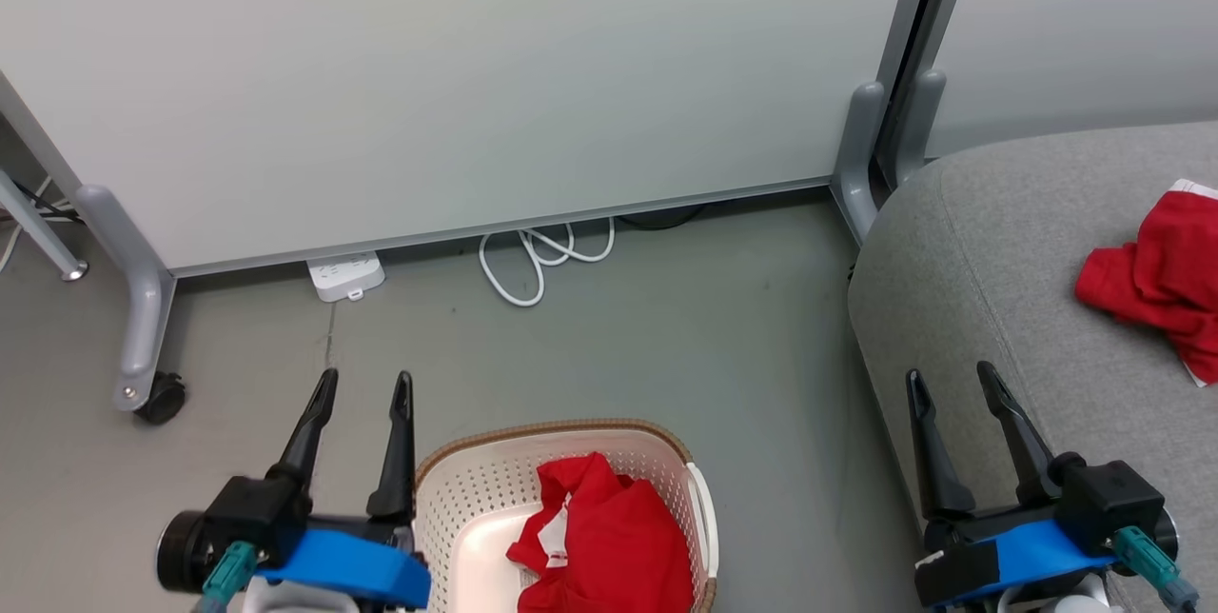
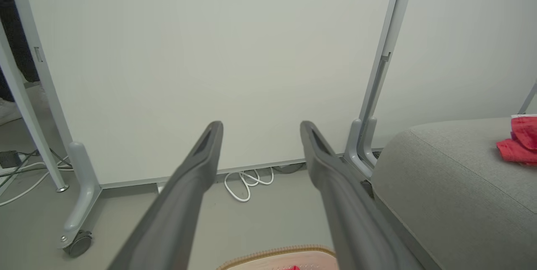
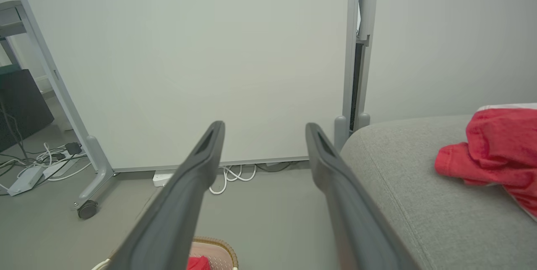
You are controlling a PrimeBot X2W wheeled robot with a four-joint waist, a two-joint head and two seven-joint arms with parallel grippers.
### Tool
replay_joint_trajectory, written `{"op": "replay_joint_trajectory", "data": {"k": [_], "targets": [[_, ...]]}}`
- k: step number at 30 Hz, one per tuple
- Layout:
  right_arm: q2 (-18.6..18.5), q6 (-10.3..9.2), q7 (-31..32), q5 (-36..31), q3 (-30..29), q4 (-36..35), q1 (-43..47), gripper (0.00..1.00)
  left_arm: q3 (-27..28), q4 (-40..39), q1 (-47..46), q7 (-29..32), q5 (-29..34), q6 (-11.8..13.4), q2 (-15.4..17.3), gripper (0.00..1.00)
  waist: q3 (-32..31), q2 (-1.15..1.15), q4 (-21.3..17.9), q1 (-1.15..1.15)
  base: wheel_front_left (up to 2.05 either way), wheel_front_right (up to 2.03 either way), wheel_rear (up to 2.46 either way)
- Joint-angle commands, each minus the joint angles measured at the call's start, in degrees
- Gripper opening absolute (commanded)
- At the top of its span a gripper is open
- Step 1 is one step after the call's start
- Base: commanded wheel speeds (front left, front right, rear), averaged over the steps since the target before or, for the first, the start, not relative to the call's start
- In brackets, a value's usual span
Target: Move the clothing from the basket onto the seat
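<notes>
A cream-white basket (image 1: pixel 476 489) with a brown rim stands on the floor at the bottom centre, and a crumpled red garment (image 1: pixel 609 537) with white patches lies inside it. A second red garment (image 1: pixel 1156 280) rests on the grey seat (image 1: pixel 990 289) at the right, also visible as red clothing (image 3: pixel 495 152) in the right wrist view. My left gripper (image 1: pixel 366 389) hovers open and empty just left of the basket. Over the seat's front edge, my right gripper (image 1: pixel 952 380) is open and empty too.
A pale partition panel (image 1: pixel 457 80) on wheeled grey feet (image 1: pixel 143 327) stands behind the basket. A white power strip (image 1: pixel 345 275) and coiled white cable (image 1: pixel 542 256) lie on the floor at its base. More cables and a box (image 3: pixel 29 173) lie far left.
</notes>
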Motion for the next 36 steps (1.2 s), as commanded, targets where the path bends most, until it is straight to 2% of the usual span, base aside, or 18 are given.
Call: {"op": "replay_joint_trajectory", "data": {"k": [1,8,17,25,36], "targets": [[0.1,-0.04,0.0,0.2,-0.1,-0.3,-0.5,1.00,-0.4,0.4,-1.5,-0.2,-0.2,-0.3,0.1,1.00,0.6,0.00,-0.1,0.00,0.00,0.00,0.00],[-0.2,-0.04,0.0,0.3,0.5,-1.1,-3.4,1.00,-3.1,6.3,-7.9,-0.2,0.9,-1.6,0.1,1.00,4.5,0.00,-1.4,0.00,0.00,0.00,0.00],[-0.4,-0.04,0.0,0.4,0.8,-2.8,-8.9,1.00,-6.3,18.1,-18.0,-0.2,2.1,-3.3,0.6,1.00,13.0,0.00,-4.4,0.00,0.00,0.00,0.00],[-0.3,-0.04,0.0,0.3,1.0,-4.4,-14.8,1.00,-10.0,29.2,-26.2,-0.2,1.6,-3.6,0.8,1.00,21.2,0.00,-6.8,0.00,0.00,0.00,0.00],[0.5,-0.04,0.0,0.5,1.1,-6.4,-21.1,1.00,-18.8,43.2,-37.3,-0.2,-0.6,-3.6,2.0,1.00,33.3,0.00,-9.0,0.00,0.00,0.00,0.00]]}}
